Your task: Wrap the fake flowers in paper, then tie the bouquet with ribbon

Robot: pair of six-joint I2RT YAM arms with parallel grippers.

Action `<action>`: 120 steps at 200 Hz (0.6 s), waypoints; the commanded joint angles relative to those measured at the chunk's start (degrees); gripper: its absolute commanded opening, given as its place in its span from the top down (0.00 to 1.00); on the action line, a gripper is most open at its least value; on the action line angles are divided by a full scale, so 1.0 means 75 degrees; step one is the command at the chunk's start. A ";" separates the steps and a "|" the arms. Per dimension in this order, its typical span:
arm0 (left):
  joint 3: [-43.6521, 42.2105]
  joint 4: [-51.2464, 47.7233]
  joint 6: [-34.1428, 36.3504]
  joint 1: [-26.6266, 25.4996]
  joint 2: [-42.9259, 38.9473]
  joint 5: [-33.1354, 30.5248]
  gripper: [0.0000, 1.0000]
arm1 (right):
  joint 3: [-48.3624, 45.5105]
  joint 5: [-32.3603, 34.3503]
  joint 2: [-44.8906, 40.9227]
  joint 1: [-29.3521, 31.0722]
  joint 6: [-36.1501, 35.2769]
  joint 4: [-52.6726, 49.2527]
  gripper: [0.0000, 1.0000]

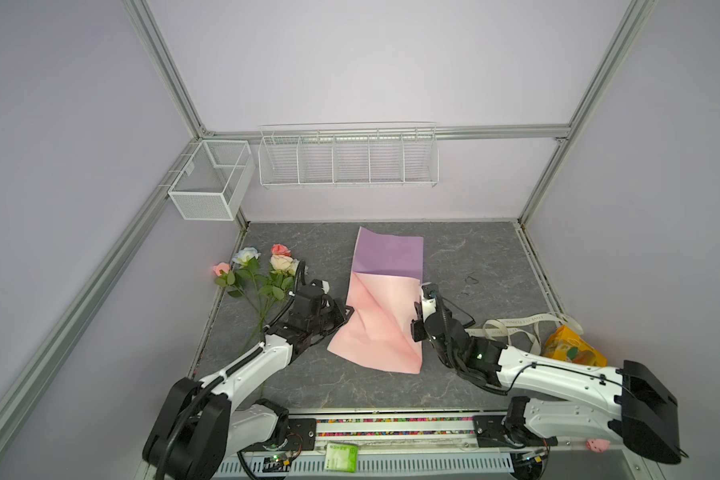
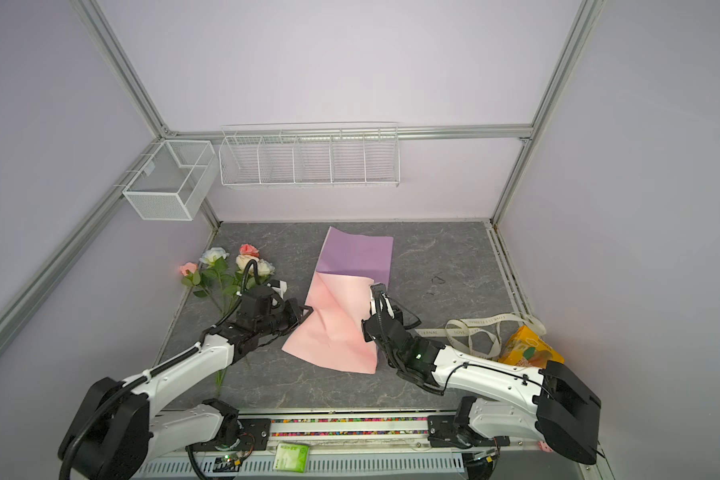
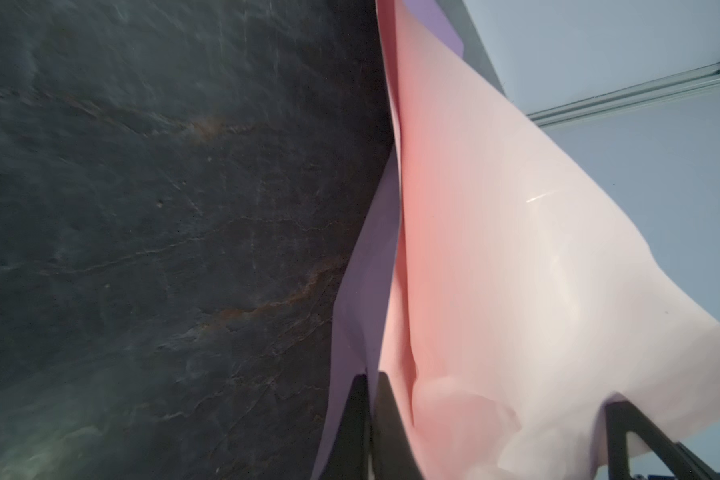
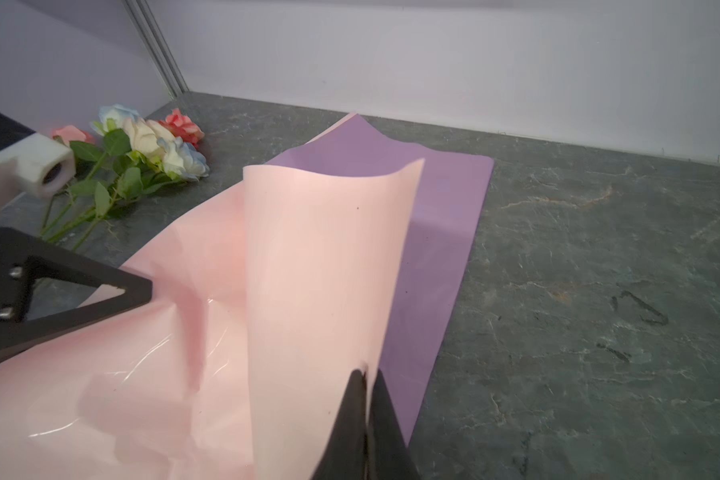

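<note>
The bouquet of fake flowers [image 1: 258, 270] [image 2: 225, 272] [image 4: 142, 145] lies loose on the dark table's left side, stems toward the front, with the left arm over the stems. A paper sheet, pink on one face and lilac on the other [image 1: 385, 307] [image 2: 346, 307], lies mid-table, its near half folded over. My left gripper [image 1: 348, 311] [image 2: 308, 309] [image 3: 371, 376] is shut on the paper sheet's left edge. My right gripper [image 1: 424, 287] [image 2: 377, 287] [image 4: 366, 374] is shut on the sheet's right edge and holds a curled pink flap [image 4: 325, 257] up.
A cream lettered ribbon [image 1: 516, 328] [image 2: 487, 328] lies in loops at the right, beside an orange packet [image 1: 572, 347] [image 2: 528, 347]. Two white wire baskets [image 1: 348, 160] [image 1: 211, 183] hang on the walls, one at the back and one at the left. A small dark scrap [image 1: 470, 279] lies right of the sheet.
</note>
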 commanded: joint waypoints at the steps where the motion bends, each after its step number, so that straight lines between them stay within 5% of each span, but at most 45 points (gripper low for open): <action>1: -0.0610 -0.0468 -0.0414 0.0015 -0.1153 -0.1026 1.00 | 0.0130 -0.0014 -0.0119 -0.0117 -0.0207 0.0574 0.94; 49: -0.1647 -0.0575 -0.1419 -0.0581 -0.2562 -0.1501 1.00 | -0.0515 0.0148 -0.0828 -0.1297 0.1177 0.0033 0.94; 120: -0.2139 0.0015 -0.2092 -0.1450 -0.2116 -0.1804 1.00 | -0.1465 -0.0402 -0.1369 -0.3283 0.2802 -0.0953 0.94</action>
